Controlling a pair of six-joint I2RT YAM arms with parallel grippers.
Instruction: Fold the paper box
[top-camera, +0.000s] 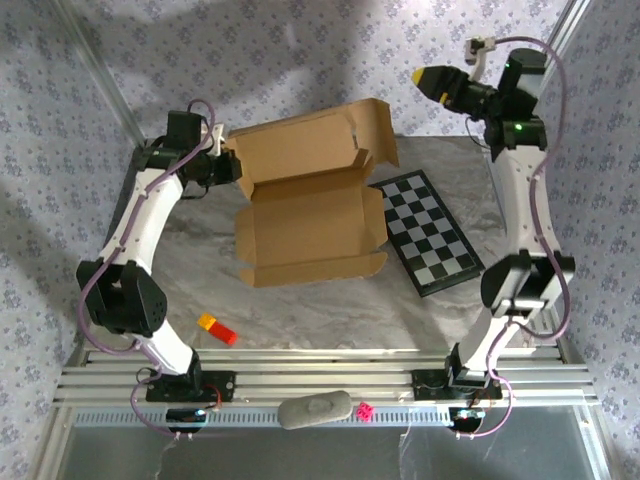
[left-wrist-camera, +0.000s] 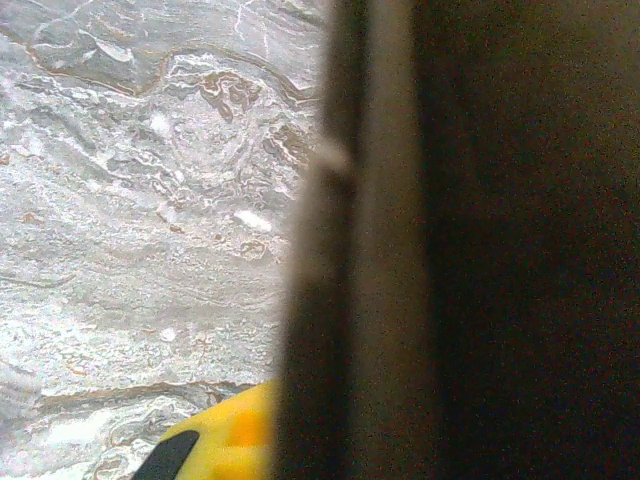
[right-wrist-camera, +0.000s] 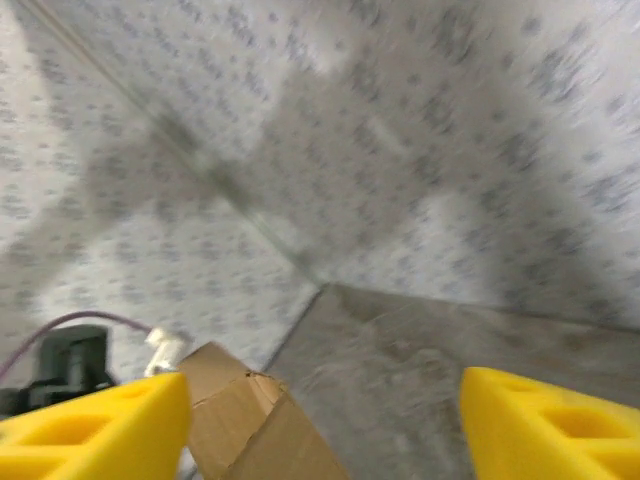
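Observation:
The paper box is brown cardboard lying mid-table, its tray part flat and its wide lid panel tilted up at the back. My left gripper is at the box's back left corner, shut on the cardboard edge. In the left wrist view that cardboard is a dark blur close to the lens, with one yellow finger beside it. My right gripper hangs high at the back right, clear of the box. Its yellow fingers stand wide apart with nothing between them, and a box corner shows below.
A black-and-white checkered board lies right of the box, touching its edge. A small orange-and-red block sits near the front left. A grey oblong object and a pink cube rest on the front rail.

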